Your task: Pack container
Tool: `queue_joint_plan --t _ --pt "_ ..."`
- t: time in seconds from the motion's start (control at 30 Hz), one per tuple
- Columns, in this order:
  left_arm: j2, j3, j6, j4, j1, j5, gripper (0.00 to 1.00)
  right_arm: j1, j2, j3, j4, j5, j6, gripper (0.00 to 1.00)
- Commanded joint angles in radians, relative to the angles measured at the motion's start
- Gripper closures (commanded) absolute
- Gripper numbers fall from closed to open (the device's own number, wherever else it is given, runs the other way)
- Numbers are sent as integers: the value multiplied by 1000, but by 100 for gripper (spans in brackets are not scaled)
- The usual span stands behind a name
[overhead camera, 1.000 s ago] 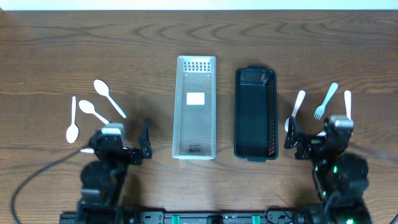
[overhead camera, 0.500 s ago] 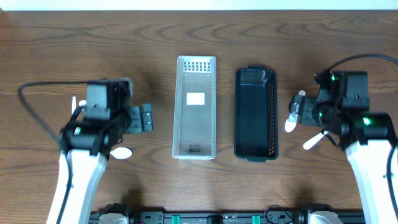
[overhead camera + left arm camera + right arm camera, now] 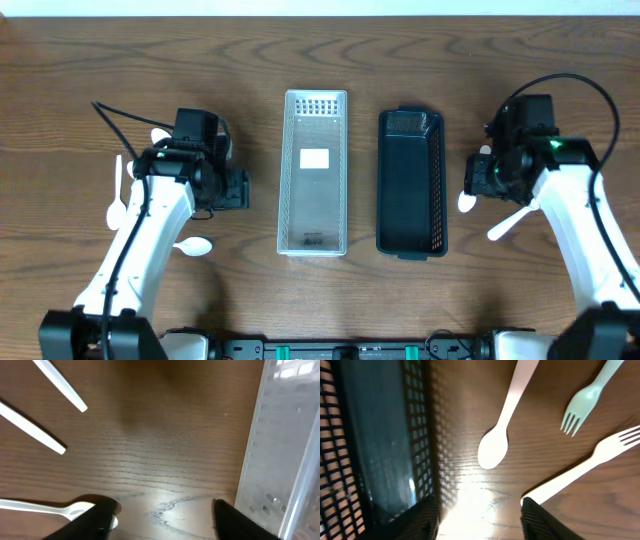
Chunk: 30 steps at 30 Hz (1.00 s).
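A clear white container [image 3: 315,170] and a black mesh container [image 3: 410,185] stand side by side mid-table. My left gripper [image 3: 230,190] [image 3: 162,520] is open over bare wood just left of the clear container [image 3: 285,450]. A white spoon [image 3: 50,507] lies with its bowl partly under the left finger. My right gripper [image 3: 482,178] [image 3: 480,520] is open over bare wood, right of the black container [image 3: 370,445]. A white spoon [image 3: 500,435] and two white forks [image 3: 585,402] [image 3: 585,467] lie just beyond it.
Two more white handles [image 3: 60,385] [image 3: 32,430] lie ahead of the left gripper. In the overhead view, spoons rest at the left [image 3: 117,195] and near the front [image 3: 195,244]. A fork [image 3: 505,222] lies under the right arm.
Both arms have lowered and turned their grippers beside the containers. Both pairs of jaws have narrowed but stay apart. One spoon has come into view nearer the front left.
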<state>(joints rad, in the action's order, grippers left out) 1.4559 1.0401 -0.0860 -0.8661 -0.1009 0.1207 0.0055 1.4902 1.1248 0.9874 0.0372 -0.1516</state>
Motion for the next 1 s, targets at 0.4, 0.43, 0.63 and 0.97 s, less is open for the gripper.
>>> queue_joint_plan --t 0.4,0.43,0.63,0.97 --pt "34 13 -2 114 -82 4 94 -4 195 9 -23 133 -8 56" --pt "37 13 -2 122 -90 4 94 -4 195 9 -24 139 -8 56" --pt "46 11 -2 152 -130 4 94 -4 195 9 -37 185 -8 61" --pt "88 10 -2 158 -143 35 94 -4 195 9 -37 216 -3 72"
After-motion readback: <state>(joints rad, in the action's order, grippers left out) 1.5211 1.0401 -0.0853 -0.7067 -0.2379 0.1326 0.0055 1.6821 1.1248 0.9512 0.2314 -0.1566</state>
